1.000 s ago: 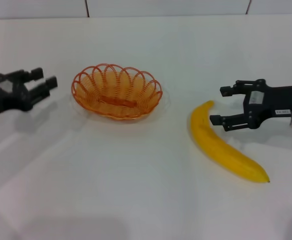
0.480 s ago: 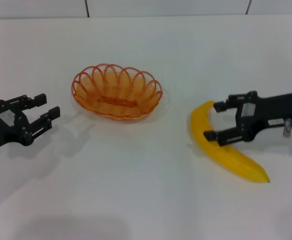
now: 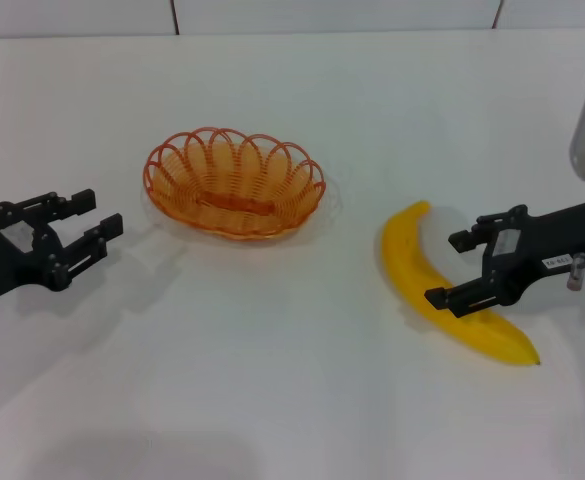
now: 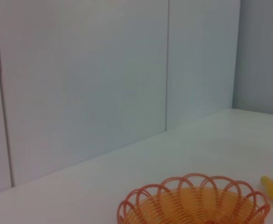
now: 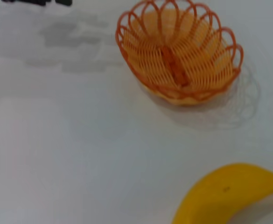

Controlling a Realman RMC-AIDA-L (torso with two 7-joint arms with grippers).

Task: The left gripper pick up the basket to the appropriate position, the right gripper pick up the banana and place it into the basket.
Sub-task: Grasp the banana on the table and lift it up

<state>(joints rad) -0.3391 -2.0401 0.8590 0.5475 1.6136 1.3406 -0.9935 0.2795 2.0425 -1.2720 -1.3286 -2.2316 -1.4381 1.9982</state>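
My right gripper (image 3: 456, 268) has its fingers spread apart, one on the far side and one on the near side of the banana (image 3: 442, 290), straddling its middle. I judge that is the sensible place to close, since the thick middle should balance better than either tapered end. Nothing is clamped yet; the banana lies flat on the white table (image 3: 292, 400), right of centre, its dark tip pointing near and right.

My left gripper (image 3: 84, 230) also has its fingers apart and holds nothing. It hovers to the left of the basket (image 3: 234, 182), near it but apart from the rim, facing it as though lined up to take the scalloped edge. The basket sits far and left of centre, empty, well apart from the banana.

Around these there is only bare tabletop and the panelled wall (image 4: 80, 70) at the far side. Nothing lies between banana and basket, so I would expect the carry across to be unobstructed; the looped rim is the one thing I would have to clear.
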